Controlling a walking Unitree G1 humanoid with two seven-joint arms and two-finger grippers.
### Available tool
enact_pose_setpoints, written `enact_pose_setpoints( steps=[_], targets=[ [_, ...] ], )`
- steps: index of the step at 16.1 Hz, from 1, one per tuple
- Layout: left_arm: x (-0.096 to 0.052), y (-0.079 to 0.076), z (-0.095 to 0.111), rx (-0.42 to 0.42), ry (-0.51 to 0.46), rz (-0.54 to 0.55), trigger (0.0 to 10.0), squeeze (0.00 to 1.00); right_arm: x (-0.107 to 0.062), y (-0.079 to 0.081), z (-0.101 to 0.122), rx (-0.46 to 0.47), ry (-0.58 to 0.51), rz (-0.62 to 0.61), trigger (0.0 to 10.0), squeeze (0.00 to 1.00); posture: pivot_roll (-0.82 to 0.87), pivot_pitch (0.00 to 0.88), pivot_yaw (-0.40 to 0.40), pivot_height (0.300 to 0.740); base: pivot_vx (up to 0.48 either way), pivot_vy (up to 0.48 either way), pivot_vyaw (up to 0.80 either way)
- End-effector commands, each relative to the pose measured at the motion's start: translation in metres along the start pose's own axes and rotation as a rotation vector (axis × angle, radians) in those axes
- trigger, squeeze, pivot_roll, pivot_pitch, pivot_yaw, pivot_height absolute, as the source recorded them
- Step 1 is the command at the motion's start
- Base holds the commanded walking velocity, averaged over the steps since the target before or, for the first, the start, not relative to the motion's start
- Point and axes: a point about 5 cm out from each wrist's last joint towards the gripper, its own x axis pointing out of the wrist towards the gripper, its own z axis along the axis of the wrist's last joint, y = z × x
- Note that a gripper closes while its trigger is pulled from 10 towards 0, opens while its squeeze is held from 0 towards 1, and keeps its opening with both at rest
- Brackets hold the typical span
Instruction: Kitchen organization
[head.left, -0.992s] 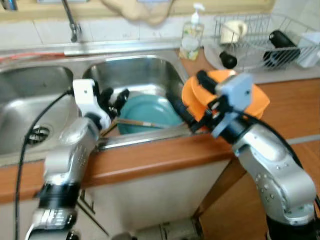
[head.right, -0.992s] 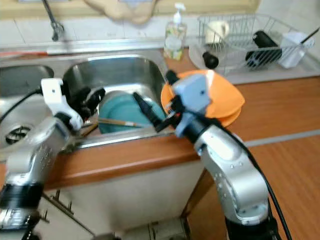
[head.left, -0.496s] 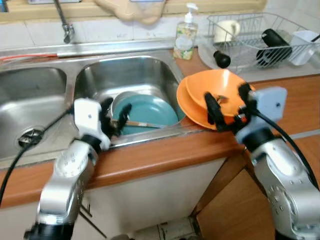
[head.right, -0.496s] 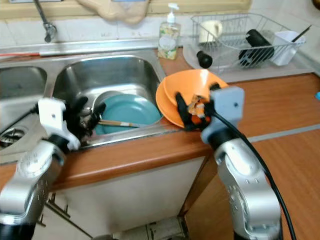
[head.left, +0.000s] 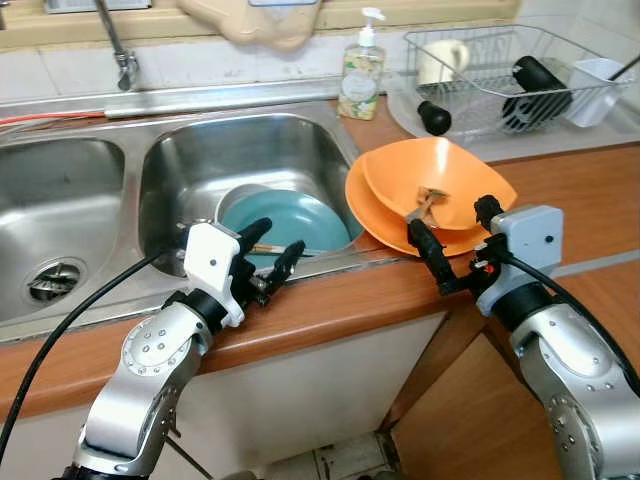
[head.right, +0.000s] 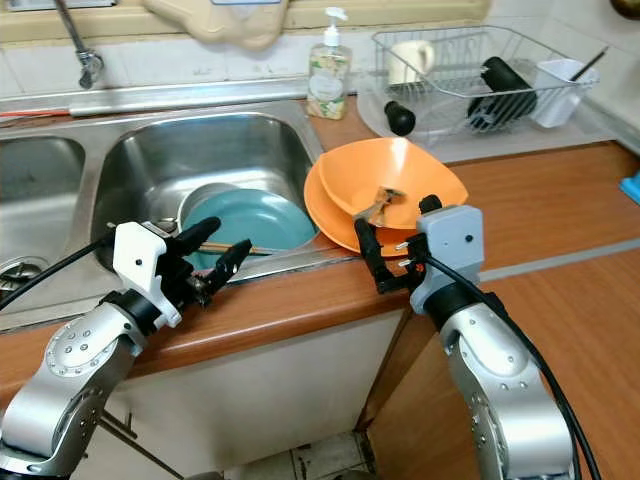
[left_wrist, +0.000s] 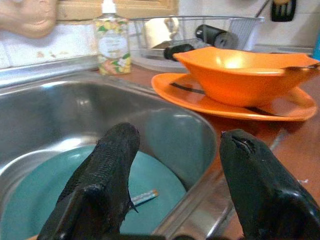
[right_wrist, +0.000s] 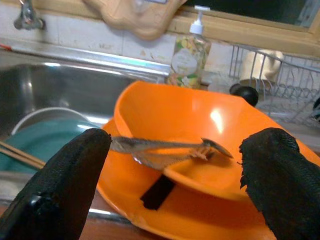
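Note:
An orange bowl (head.left: 440, 188) sits on an orange plate (head.left: 375, 210) on the wooden counter, right of the sink. A metal utensil (right_wrist: 165, 147) lies inside the bowl. A teal plate (head.left: 290, 218) rests in the right sink basin (head.left: 250, 150) with chopsticks (head.left: 262, 247) across its near edge. My left gripper (head.left: 270, 250) hovers open over the basin's front rim, just short of the teal plate, holding nothing. My right gripper (head.left: 450, 220) is open at the near side of the orange dishes, with one finger on each side of the bowl's front and apart from it.
A soap bottle (head.left: 360, 68) stands behind the sink. A wire dish rack (head.left: 510, 70) with a cup and dark items is at the back right. The faucet (head.left: 115, 45) and the left basin's drain (head.left: 55, 280) are at the left. The counter's front edge (head.left: 330, 310) runs below both grippers.
The view has shifted. My left gripper drew back out of the basin to its front rim. My right gripper pulled away from the sink edge to the front of the orange bowl.

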Motion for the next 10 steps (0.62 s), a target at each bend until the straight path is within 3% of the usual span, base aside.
enact_pose_setpoints(
  steps=[1,10],
  targets=[
    [0.0,-0.002,0.004,0.014,-0.005,-0.015,10.0,0.0,0.006,0.0,0.001,-0.013,-0.003,0.005,10.0,0.0,-0.05,0.0,0.003,0.74,0.0,0.0,0.0],
    [0.0,-0.004,0.004,0.016,-0.004,-0.025,10.0,0.0,0.009,-0.018,-0.008,0.039,0.057,-0.101,10.0,0.0,-0.04,0.0,0.01,0.74,0.0,0.0,0.0]
  ],
)
